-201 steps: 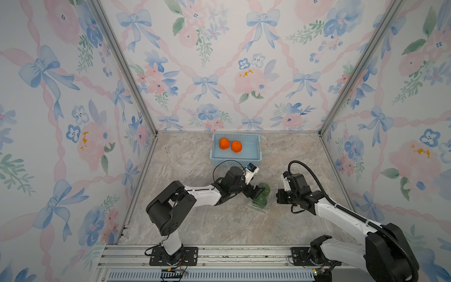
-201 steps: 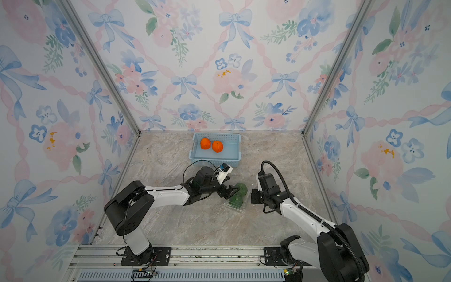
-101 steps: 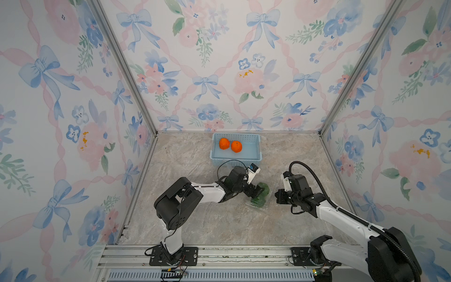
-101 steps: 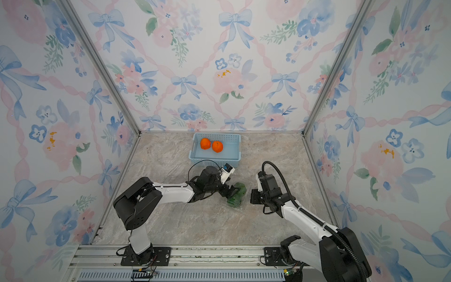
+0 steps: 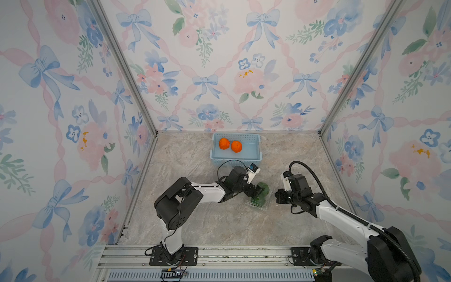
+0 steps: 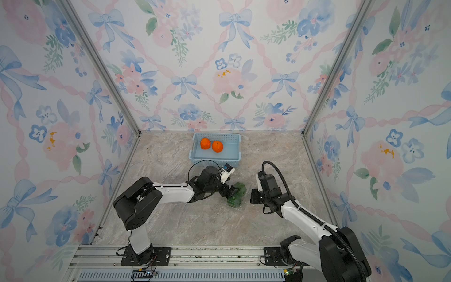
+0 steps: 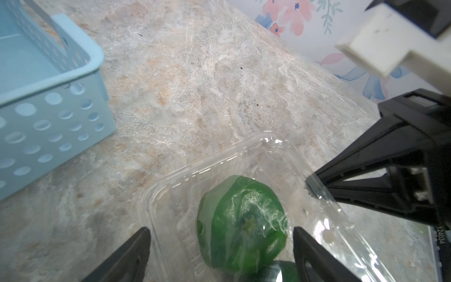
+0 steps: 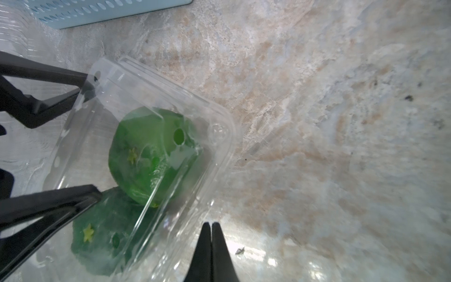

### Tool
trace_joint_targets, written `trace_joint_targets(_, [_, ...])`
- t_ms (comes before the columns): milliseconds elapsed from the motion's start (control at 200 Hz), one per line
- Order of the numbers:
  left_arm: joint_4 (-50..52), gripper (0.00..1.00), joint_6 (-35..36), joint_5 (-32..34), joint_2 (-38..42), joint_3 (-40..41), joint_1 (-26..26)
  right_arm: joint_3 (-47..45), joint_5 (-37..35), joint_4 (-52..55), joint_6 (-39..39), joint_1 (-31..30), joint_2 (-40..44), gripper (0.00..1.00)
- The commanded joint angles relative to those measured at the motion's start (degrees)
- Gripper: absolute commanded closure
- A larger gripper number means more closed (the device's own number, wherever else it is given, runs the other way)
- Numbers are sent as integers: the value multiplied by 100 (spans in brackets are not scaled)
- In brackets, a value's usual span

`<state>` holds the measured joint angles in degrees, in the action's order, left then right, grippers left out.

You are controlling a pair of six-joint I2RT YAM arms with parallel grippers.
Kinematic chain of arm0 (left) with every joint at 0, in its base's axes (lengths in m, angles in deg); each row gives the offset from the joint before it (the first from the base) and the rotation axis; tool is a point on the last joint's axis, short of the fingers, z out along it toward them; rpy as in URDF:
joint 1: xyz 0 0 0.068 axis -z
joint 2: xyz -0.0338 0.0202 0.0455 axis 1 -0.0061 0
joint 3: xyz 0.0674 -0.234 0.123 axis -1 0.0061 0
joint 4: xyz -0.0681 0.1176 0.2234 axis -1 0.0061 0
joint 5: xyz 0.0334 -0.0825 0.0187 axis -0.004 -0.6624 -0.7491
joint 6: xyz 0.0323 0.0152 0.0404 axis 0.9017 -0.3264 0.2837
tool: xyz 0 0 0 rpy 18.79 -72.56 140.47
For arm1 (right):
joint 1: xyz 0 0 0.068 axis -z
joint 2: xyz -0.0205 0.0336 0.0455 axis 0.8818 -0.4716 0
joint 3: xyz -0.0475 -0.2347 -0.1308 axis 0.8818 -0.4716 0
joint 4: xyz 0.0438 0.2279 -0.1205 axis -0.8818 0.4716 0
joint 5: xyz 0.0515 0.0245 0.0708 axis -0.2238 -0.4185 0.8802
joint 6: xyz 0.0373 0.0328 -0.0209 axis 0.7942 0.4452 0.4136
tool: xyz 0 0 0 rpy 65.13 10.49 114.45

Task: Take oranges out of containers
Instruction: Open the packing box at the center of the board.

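Observation:
A clear plastic container (image 5: 259, 205) (image 8: 220, 117) lies at the middle of the table with two dark green oranges in it, one (image 7: 241, 219) (image 8: 146, 156) beside the other (image 8: 102, 232). My left gripper (image 7: 219, 230) (image 5: 255, 191) is open, a finger on each side of the first green orange, not closed on it. My right gripper (image 8: 211, 223) (image 5: 275, 197) is shut on the container's thin clear rim at its right side. Two bright oranges (image 5: 224, 143) (image 5: 236, 146) sit in the light-blue basket (image 5: 235, 161).
The basket (image 7: 48, 80) stands at the back, close behind the left wrist. Ribbed clear plastic (image 8: 17, 29) shows near the basket's front wall. Flowered walls close in the marble table on three sides.
The left arm's elbow has swung to the right while its gripper stayed at the container. The right arm has hardly moved.

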<state>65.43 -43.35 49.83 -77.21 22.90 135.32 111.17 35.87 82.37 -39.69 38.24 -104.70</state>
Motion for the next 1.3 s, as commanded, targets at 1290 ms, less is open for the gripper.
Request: trace_joint_targets(1290, [607, 8, 118, 75, -96, -214, -12, 55, 37, -412, 266, -303, -184, 100])
